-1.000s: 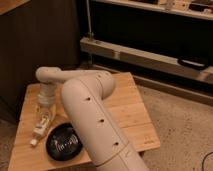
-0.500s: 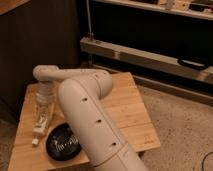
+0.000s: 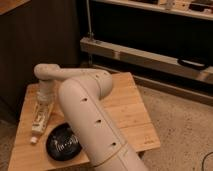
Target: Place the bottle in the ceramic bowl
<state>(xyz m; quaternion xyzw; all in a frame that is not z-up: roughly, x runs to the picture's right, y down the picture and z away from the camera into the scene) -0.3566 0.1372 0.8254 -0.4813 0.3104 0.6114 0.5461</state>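
The bottle [image 3: 36, 132] is a slim white oblong lying on the wooden table [image 3: 125, 107] near its left edge, with its pale cap pointing toward the front. My gripper [image 3: 42, 115] reaches down from the cream arm and is shut above the table. The ceramic bowl [image 3: 58, 145], shallow, black and glossy, sits just right of the bottle's cap end. My arm's big upper link hides the bowl's right side.
The table is a small low wooden square; its left and front edges lie close to the bottle and bowl. Behind stand a dark cabinet [image 3: 40, 45] and a metal shelf rail [image 3: 150, 57]. Speckled floor [image 3: 180, 125] lies to the right.
The gripper has stayed at about the same height and its jaws have closed. The bottle and bowl have stayed where they were.
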